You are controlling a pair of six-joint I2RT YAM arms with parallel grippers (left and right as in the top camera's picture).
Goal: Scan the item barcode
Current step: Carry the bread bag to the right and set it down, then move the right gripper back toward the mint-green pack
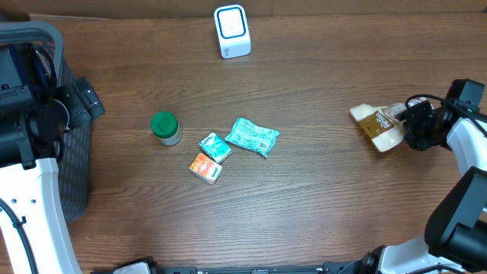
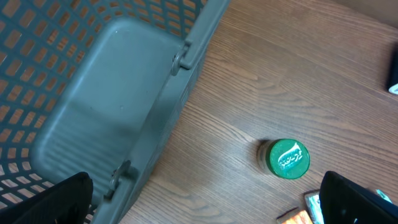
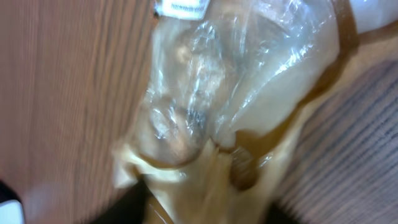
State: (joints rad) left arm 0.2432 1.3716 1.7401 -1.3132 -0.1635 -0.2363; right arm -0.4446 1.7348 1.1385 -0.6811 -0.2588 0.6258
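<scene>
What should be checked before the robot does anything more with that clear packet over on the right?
1. Scanner in view, bare table around it: ok.
2. Right end effector has a firm hold on the clear packet: cannot tell; it is at the packet's edge, but the inner faces of the jaws are hidden.
3. Barcode readable: cannot tell; a white label shows in the right wrist view, cut off and blurred.
4. Left end effector out of the way: ok; open, empty, beside the basket.
5. Way from packet to scanner free: ok; the green-lidded jar and the small packs lie left of it.
</scene>
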